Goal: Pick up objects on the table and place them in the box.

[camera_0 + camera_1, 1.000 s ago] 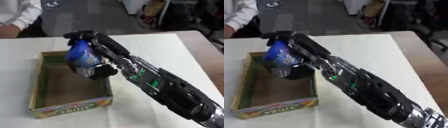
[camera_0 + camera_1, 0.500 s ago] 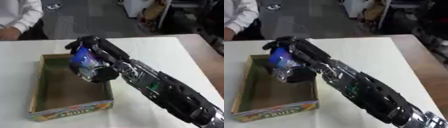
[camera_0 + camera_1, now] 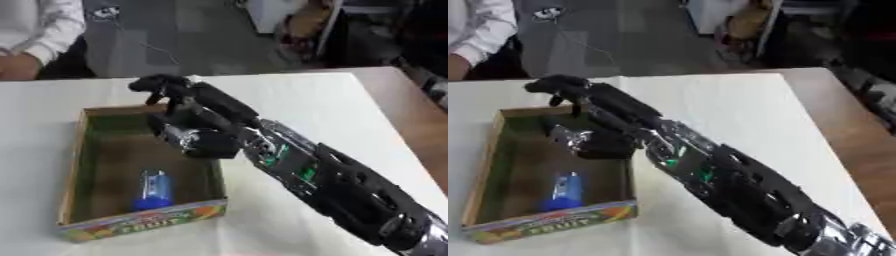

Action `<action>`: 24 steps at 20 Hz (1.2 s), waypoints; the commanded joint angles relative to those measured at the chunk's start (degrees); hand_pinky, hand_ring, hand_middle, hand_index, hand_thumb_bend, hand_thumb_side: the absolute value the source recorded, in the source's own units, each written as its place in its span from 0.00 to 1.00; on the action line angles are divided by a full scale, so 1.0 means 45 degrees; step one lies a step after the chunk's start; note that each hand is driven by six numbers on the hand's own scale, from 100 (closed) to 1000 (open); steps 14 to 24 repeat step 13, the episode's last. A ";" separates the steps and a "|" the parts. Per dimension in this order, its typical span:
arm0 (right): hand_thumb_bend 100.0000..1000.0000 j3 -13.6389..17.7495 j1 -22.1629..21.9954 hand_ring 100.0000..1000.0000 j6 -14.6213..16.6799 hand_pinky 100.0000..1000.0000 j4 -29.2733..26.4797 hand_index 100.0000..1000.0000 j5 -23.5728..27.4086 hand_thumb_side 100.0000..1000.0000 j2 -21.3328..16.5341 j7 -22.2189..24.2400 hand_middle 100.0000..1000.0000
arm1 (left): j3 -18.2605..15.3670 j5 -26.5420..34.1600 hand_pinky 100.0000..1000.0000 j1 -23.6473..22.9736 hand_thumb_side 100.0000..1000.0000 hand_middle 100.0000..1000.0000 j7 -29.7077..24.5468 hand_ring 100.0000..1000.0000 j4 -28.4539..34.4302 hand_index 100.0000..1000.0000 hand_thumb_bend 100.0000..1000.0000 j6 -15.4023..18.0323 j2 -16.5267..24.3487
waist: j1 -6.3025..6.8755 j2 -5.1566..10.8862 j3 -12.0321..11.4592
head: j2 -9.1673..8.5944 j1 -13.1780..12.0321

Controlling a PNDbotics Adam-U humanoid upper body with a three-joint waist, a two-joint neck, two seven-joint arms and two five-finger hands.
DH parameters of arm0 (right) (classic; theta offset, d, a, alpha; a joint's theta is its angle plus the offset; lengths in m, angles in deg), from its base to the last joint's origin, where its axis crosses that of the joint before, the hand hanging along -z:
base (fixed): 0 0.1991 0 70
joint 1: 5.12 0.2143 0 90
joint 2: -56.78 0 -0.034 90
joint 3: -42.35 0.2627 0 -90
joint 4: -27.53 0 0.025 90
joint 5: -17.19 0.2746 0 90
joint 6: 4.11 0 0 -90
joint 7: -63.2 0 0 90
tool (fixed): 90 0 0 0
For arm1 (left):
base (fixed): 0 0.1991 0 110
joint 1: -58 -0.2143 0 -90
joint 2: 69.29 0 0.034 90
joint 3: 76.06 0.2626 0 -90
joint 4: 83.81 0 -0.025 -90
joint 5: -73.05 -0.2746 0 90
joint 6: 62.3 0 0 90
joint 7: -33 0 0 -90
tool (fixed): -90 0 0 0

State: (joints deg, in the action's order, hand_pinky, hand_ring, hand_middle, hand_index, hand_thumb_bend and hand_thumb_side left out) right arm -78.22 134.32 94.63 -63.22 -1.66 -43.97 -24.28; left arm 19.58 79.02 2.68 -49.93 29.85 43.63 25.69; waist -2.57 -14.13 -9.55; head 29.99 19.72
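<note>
Right hand [image 3: 194, 125] hangs over the box [image 3: 73, 165], fingers spread and empty — blue bottle [image 3: 153, 190] lying inside.

The only text that can be read is the word "FRUIT", printed in capital letters on the colourful front wall of the cardboard box [image 3: 144, 221], the wall nearest to the camera. In the right eye view the same word shows on that wall, a little less clear. The blue object [image 3: 154, 189] lying inside the box has a pale label, but nothing on it can be read.
</note>
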 commanded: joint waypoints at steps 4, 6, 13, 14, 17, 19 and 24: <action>0.00 0.0092 -0.0031 0.73 -0.0087 0.54 -0.0468 0.96 0.0152 1.00 -0.0346 -0.0178 0.88 | -0.0151 -0.0026 0.44 0.0169 0.85 0.82 0.0015 0.55 0.0208 0.70 0.00 0.0006 0.0070 | 0.0076 0.0192 0.0040 | -0.0173 -0.0002; 0.00 0.0125 -0.0119 0.72 -0.0121 0.53 -0.0556 0.95 0.0222 1.00 -0.0385 -0.0225 0.87 | -0.0156 -0.0037 0.44 0.0128 0.85 0.82 0.0020 0.55 0.0208 0.70 0.00 0.0009 0.0091 | 0.0082 0.0212 0.0098 | -0.0214 0.0009; 0.00 0.0338 -0.0610 0.71 -0.0362 0.50 -0.1620 0.94 0.0516 1.00 -0.0933 -0.0400 0.85 | -0.0238 -0.0227 0.44 -0.0305 0.84 0.82 0.0128 0.55 0.0208 0.70 0.00 0.0140 0.0366 | 0.0153 0.0375 0.0531 | -0.1580 0.0722; 0.00 0.0338 -0.0610 0.71 -0.0362 0.50 -0.1620 0.94 0.0516 1.00 -0.0933 -0.0400 0.85 | -0.0238 -0.0227 0.44 -0.0305 0.84 0.82 0.0128 0.55 0.0208 0.70 0.00 0.0140 0.0366 | 0.0153 0.0375 0.0531 | -0.1580 0.0722; 0.00 0.0338 -0.0610 0.71 -0.0362 0.50 -0.1620 0.94 0.0516 1.00 -0.0933 -0.0400 0.85 | -0.0238 -0.0227 0.44 -0.0305 0.84 0.82 0.0128 0.55 0.0208 0.70 0.00 0.0140 0.0366 | 0.0153 0.0375 0.0531 | -0.1580 0.0722; 0.00 0.0338 -0.0610 0.71 -0.0362 0.50 -0.1620 0.94 0.0516 1.00 -0.0933 -0.0400 0.85 | -0.0238 -0.0227 0.44 -0.0305 0.84 0.82 0.0128 0.55 0.0208 0.70 0.00 0.0140 0.0366 | 0.0153 0.0375 0.0531 | -0.1580 0.0722; 0.00 0.0338 -0.0610 0.71 -0.0362 0.50 -0.1620 0.94 0.0516 1.00 -0.0933 -0.0400 0.85 | -0.0238 -0.0227 0.44 -0.0305 0.84 0.82 0.0128 0.55 0.0208 0.70 0.00 0.0140 0.0366 | 0.0153 0.0375 0.0531 | -0.1580 0.0722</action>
